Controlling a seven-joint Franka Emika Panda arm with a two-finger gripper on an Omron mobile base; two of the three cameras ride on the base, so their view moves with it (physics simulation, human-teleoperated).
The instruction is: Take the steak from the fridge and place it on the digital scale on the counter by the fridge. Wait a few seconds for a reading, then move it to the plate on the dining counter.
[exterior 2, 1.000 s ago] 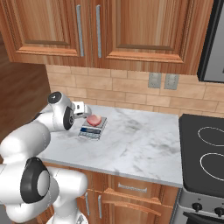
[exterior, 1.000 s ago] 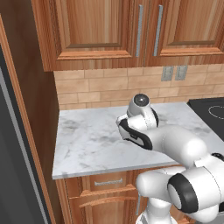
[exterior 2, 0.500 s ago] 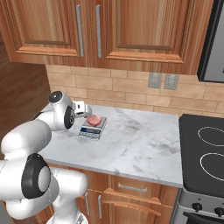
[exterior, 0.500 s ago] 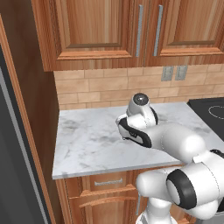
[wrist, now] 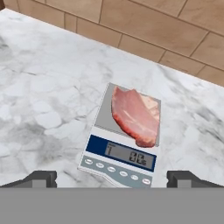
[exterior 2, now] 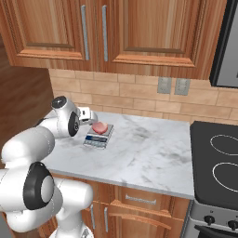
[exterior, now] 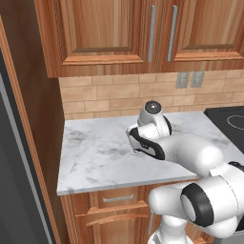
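Steak: the steak [wrist: 135,115] lies flat on the grey pan of the digital scale [wrist: 125,138], toward the pan's 3 o'clock side in the hand view; in the right base view it is a pink patch [exterior 2: 99,127] on top of the scale [exterior 2: 98,136].
Scale: it sits on the marble desk [wrist: 39,92], its blue display strip and row of buttons at 6 o'clock in the hand view, the tan brick backsplash [wrist: 144,30] beyond it at 12 o'clock.
Hand: the hand [wrist: 111,178] is spread wide, with one dark fingertip [wrist: 39,178] at 7 o'clock and the other at 5 o'clock of the hand view; nothing is between them and neither touches the steak or the scale.
Hand position: in the right base view the hand [exterior 2: 86,114] is just beside the scale, at about its 10 o'clock.
Surroundings: wooden cabinets [exterior 2: 116,32] hang above the desk; a black stove [exterior 2: 218,162] stands at 3 o'clock in the right base view; the fridge [exterior: 14,162] fills the 9 o'clock edge of the left base view.
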